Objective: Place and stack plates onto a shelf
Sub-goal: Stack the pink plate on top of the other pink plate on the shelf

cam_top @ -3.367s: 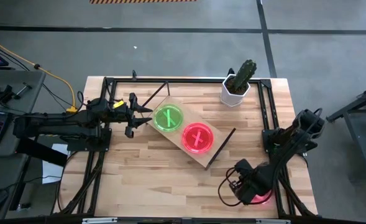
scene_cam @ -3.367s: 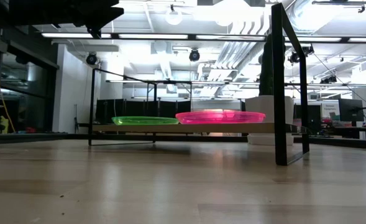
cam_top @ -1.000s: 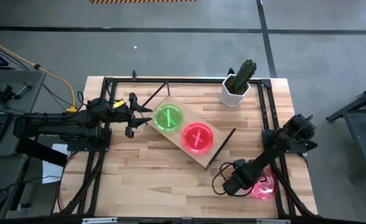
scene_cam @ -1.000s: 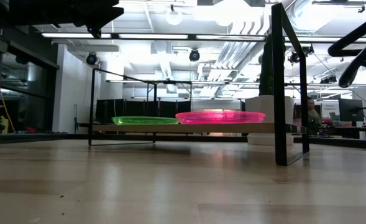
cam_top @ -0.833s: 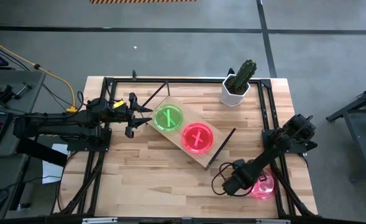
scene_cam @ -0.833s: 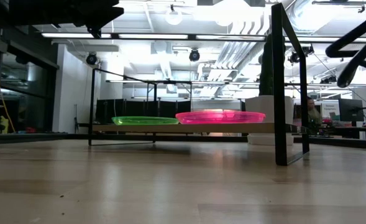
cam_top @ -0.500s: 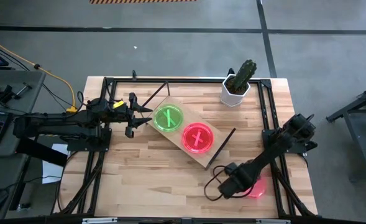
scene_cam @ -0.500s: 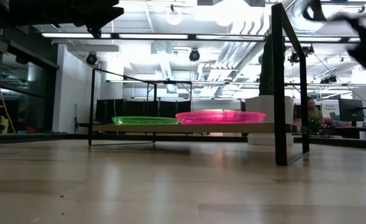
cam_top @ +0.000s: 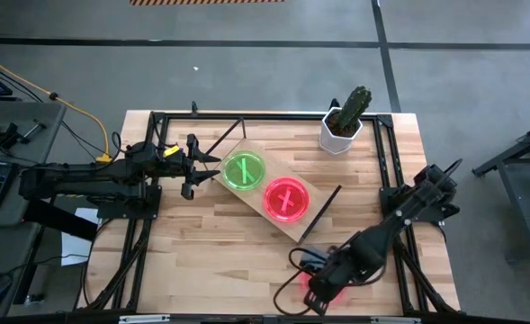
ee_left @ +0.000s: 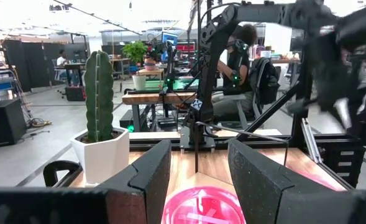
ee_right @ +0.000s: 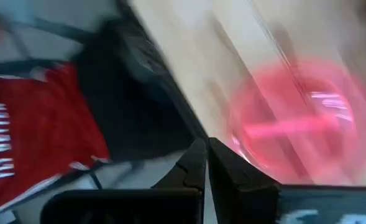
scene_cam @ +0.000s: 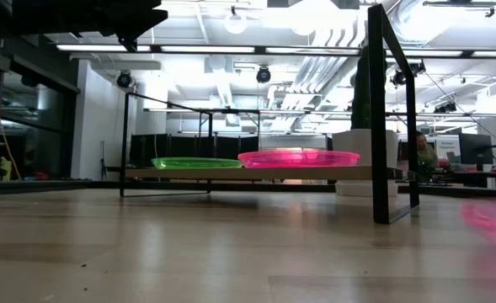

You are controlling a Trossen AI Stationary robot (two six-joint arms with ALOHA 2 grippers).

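Observation:
On the shelf, a wooden board on a dark wire frame, lie a green plate and a pink plate, flat on their bases; the low view shows them as green plate and pink plate. Near the table's front edge my right gripper is shut on another pink plate, which shows as a pink glow under it. My left gripper hovers open beside the shelf's left end, touching nothing. My right gripper holds the pink plate by its rim, pinched between the two shut fingers, which slant down from the table's right. The plate reaches out past the fingertips, low over the table as a pink blur; whether it is clear of the wood I cannot tell.
A potted cactus in a white pot stands at the far right. Dark frame bars run along the table's sides. Bare wood lies in front of the shelf. A person sits in the room beyond.
My right gripper has travelled along the table's near edge toward the left, its wrist rising, rolling and tipping the fingers downward. The pink plate has come with it from the near right corner toward the middle of the front edge.

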